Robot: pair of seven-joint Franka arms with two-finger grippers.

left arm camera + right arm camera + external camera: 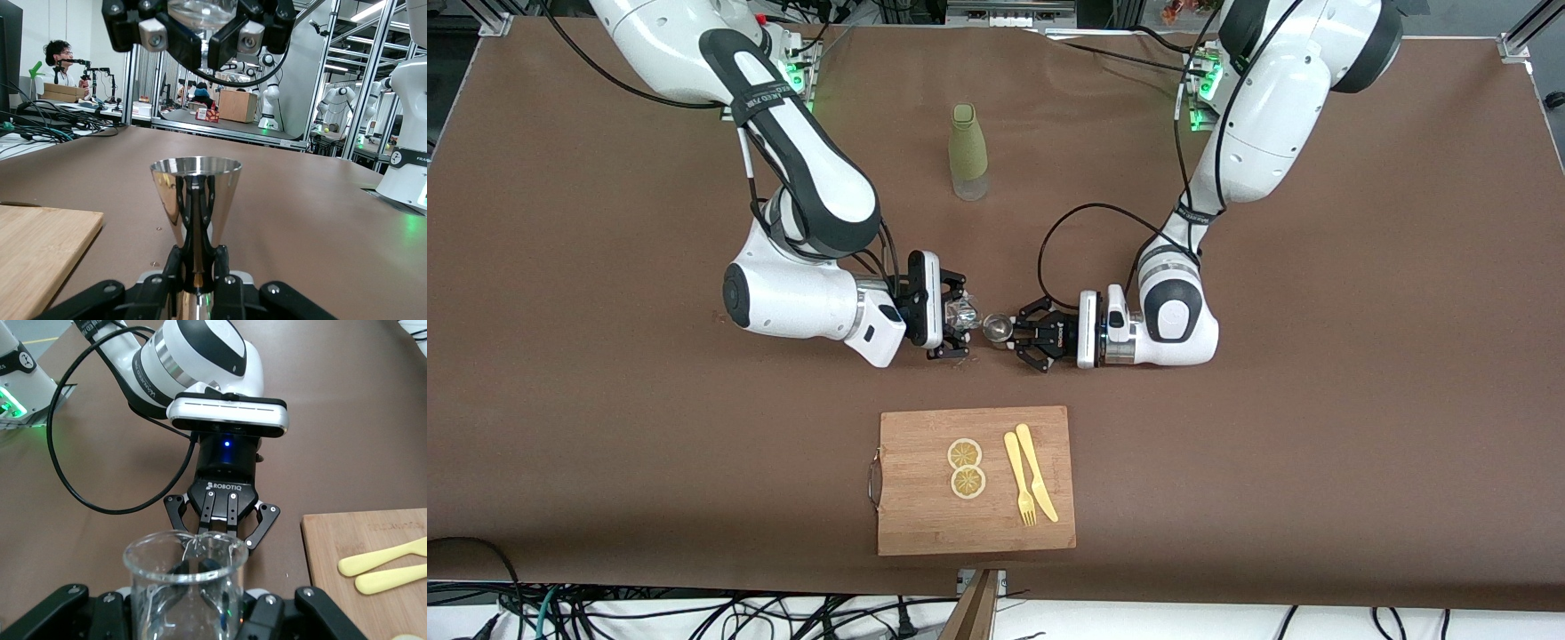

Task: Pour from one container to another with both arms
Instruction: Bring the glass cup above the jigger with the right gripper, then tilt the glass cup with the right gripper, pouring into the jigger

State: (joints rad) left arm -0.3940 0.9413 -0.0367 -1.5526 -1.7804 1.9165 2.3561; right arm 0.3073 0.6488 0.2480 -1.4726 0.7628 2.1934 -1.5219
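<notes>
Arms (800, 222) over brown table (1316, 400); lab bkgd.

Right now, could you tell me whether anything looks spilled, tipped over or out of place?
Nothing stands out. The left gripper holds a metal jigger upright, the right gripper a clear beaker. No spill shows on the table.

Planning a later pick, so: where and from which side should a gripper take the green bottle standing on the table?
Judging by its pose, grip the green bottle around its wide lower body, coming in level from the side. It stands upright and apart from everything else; the neck is narrower, the base clear. Both grippers are now busy.
</notes>
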